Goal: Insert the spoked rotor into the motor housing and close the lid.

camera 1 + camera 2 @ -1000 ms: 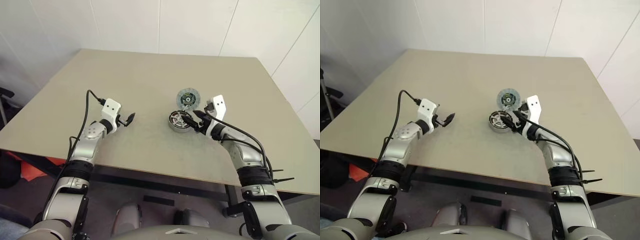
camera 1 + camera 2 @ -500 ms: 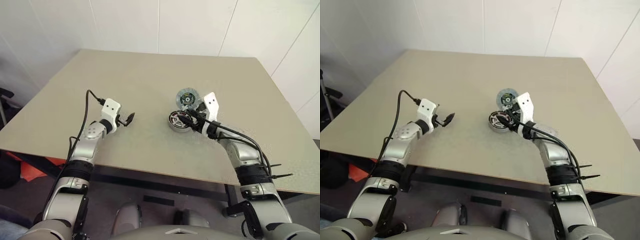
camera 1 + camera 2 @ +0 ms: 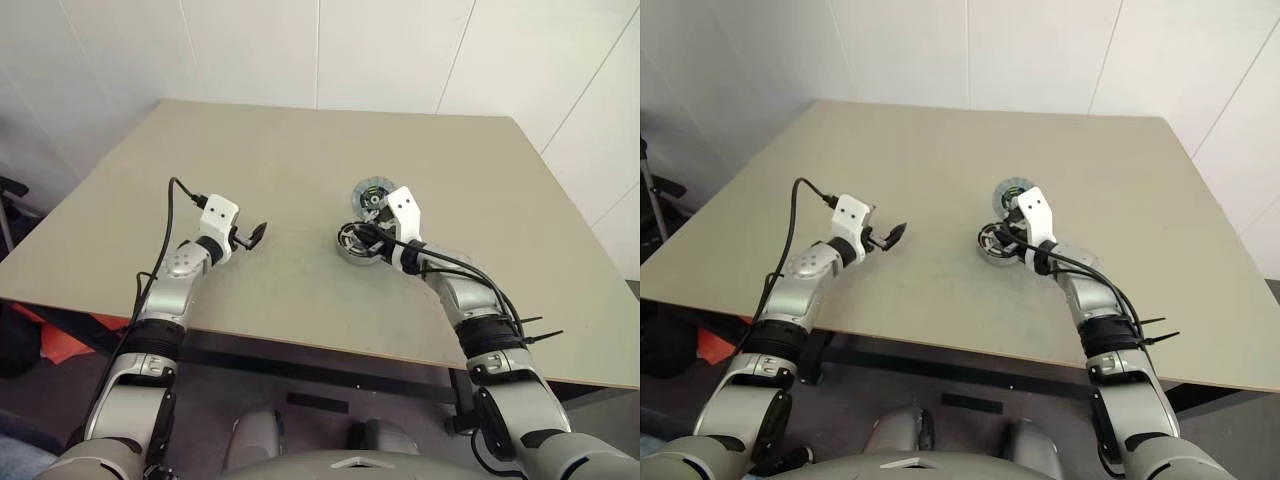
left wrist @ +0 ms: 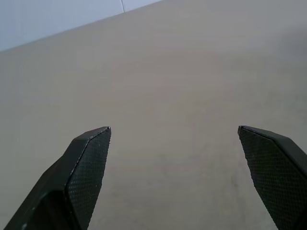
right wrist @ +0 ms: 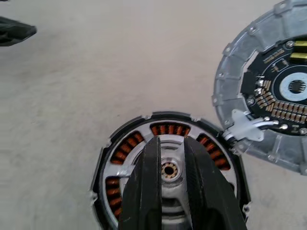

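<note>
The motor housing [image 5: 101, 160] lies on the table right of centre. The spoked rotor [image 5: 144, 130] sits inside it, with copper windings showing through its slots. The lid [image 5: 230, 86] lies flipped open on the far side, still joined at the rim, its dark inner face up. My right gripper [image 5: 171, 143] reaches over the housing [image 3: 350, 244] from the right. Its fingers are drawn close on either side of the rotor's central hub. My left gripper [image 3: 252, 234] hovers open over bare table well to the left, nothing between its fingers [image 4: 88, 158].
The tan table [image 3: 280, 150] carries only the motor parts. Its front edge runs just below both arms, and a white wall stands behind it. A black cable loops over each forearm.
My right gripper has shifted left over the housing, rolled a little, and closed from wide open to a narrow gap at the hub. The left arm has stayed put.
</note>
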Controlling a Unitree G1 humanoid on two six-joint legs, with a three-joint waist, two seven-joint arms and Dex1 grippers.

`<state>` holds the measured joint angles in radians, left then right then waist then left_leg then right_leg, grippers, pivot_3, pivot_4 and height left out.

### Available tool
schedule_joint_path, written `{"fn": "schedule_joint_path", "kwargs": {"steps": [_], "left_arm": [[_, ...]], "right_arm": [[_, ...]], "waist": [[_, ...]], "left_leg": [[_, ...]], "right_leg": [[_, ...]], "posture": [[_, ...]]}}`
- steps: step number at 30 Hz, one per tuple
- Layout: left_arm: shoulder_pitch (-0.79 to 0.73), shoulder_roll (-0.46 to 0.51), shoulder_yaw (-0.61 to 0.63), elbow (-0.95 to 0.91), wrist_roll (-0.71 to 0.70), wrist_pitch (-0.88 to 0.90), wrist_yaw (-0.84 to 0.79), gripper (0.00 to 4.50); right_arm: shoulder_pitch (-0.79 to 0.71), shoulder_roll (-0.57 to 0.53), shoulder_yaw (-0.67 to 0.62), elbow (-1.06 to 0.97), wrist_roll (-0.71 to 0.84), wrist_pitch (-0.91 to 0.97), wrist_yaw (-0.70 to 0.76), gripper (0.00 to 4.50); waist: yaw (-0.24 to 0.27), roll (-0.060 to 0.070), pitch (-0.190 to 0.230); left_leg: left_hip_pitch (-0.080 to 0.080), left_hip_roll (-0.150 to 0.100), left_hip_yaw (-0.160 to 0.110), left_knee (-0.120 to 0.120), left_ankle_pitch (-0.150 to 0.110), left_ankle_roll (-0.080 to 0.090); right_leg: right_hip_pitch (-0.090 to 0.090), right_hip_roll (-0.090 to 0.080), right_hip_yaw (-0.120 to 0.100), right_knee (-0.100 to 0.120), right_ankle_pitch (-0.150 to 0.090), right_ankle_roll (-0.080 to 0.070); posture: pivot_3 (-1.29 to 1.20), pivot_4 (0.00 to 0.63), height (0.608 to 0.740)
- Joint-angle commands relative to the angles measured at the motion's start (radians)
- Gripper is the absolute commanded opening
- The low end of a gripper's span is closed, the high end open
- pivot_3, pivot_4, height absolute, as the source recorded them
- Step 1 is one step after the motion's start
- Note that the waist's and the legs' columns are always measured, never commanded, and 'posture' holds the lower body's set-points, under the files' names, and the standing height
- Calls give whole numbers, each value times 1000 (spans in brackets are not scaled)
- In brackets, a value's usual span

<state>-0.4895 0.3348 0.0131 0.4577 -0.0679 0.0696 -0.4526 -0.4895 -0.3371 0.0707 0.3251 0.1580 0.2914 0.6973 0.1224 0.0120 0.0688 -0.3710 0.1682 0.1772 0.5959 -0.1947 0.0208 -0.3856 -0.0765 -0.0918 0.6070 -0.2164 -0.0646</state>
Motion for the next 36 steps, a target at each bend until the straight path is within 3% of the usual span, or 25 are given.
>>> {"fn": "schedule_joint_path", "kwargs": {"steps": [1, 4, 7, 11, 15, 21, 32, 36], "left_arm": [[-13, 7, 15, -40, -7, -19, 0, 4500], [-37, -1, 4, -51, -15, -22, -22, 4500], [-64, -7, -13, -67, -20, -22, -59, 4500], [-74, -15, -34, -131, -49, 4, -129, 4500], [-62, -16, -45, -202, -79, 45, -179, 4500], [-13, 2, -26, -262, -77, 76, -160, 4500], [17, 26, -18, -265, -66, 81, -118, 4500], [10, 23, -26, -256, -61, 77, -113, 4500]], "right_arm": [[-85, -132, 33, -143, 0, -61, 189, 812], [-191, -278, 133, -88, -98, -216, 375, 812], [-315, -348, 214, 34, -158, -367, 537, 812], [-460, -340, 316, 250, -247, -522, 690, 1732], [-542, -279, 424, 522, -401, -689, 655, 2981], [-591, -218, 480, 727, -511, -837, 602, 2981], [-602, -200, 449, 759, -517, -925, 623, 2981], [-603, -183, 455, 793, -550, -922, 566, 2981]], "waist": [[0, 0, 0], [0, 0, 0], [-1, 0, 0], [-1, -1, 0], [-1, -1, 0], [-5, 0, 0], [-26, 0, 0], [-26, 0, 0]], "left_leg": [[-1, 0, 0, 0, 0, 0], [-1, 0, 0, 1, 0, 0], [-1, 1, 0, 1, 0, 0], [-2, 1, 0, 2, 0, 1], [-6, 1, 0, 4, -1, 3], [-17, 3, 0, 14, -2, 8], [-11, 4, 0, 18, -3, 4], [-12, 4, 0, 18, -3, 4]], "right_leg": [[-1, 0, 0, 0, 0, 0], [-1, 0, 0, 0, 0, 0], [-1, 1, 0, 1, 0, 0], [-2, 1, 0, 1, 0, -1], [-4, 1, 0, 2, 1, -2], [-17, 0, 0, 13, -2, -6], [-10, 1, 0, 17, -2, -6], [-12, 1, 0, 17, -2, -6]], "posture": [[0, 0, 740], [0, 0, 740], [0, 0, 740], [0, 0, 740], [0, 0, 740], [0, 0, 740], [0, 0, 740], [0, 0, 740]]}}
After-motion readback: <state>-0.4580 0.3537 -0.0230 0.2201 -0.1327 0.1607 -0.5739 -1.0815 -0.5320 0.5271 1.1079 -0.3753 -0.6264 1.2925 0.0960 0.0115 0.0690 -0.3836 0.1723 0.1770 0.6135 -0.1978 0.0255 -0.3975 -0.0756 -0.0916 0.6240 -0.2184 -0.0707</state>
